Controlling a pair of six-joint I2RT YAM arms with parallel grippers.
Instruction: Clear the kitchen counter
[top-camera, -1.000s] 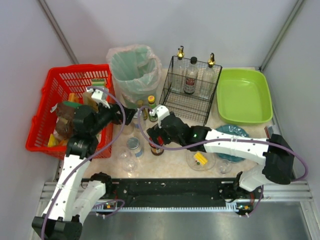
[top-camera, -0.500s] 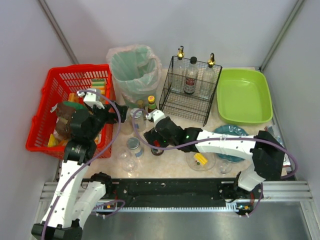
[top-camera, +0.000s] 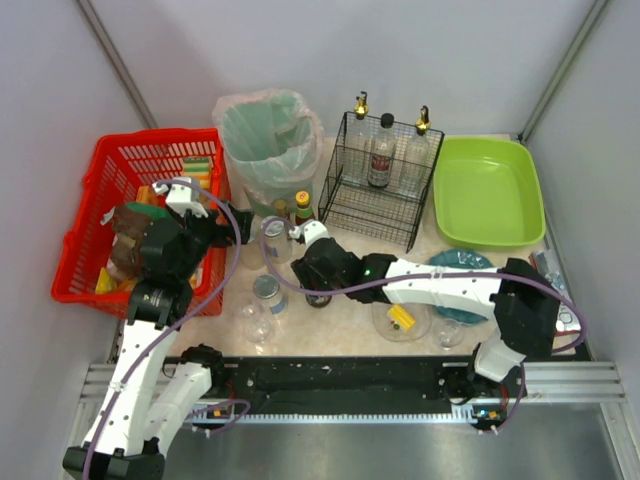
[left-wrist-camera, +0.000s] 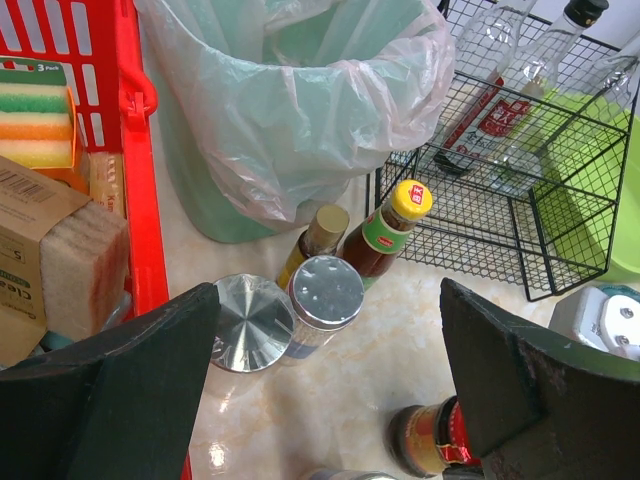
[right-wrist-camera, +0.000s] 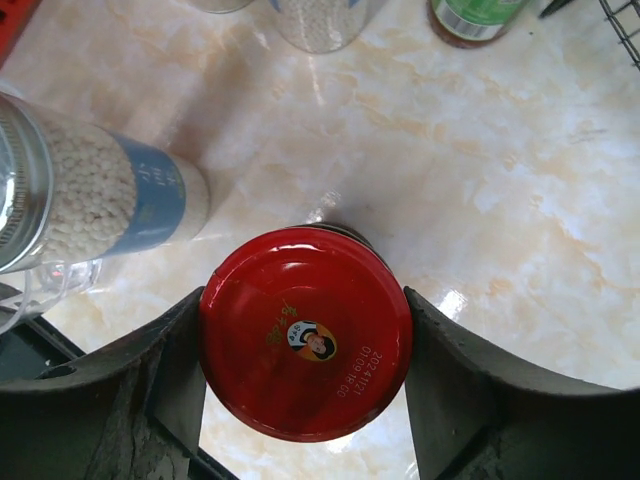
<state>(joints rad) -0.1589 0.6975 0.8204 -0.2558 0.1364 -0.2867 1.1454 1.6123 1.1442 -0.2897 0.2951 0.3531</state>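
1. Top view: the kitchen counter (top-camera: 345, 330), beige and marbled, fills the middle. Jars, bottles and glass bowls crowd it from 9 to 3 o'clock, so most of the clearing is left.
2. Left wrist: the left gripper (left-wrist-camera: 325, 300) has its fingers spread wide, empty, above a silver-lidded jar (left-wrist-camera: 250, 322).
3. Right wrist: the right gripper (right-wrist-camera: 305, 335) has its fingers clamped on the red-lidded jar (right-wrist-camera: 305, 330), which seems not yet lifted.
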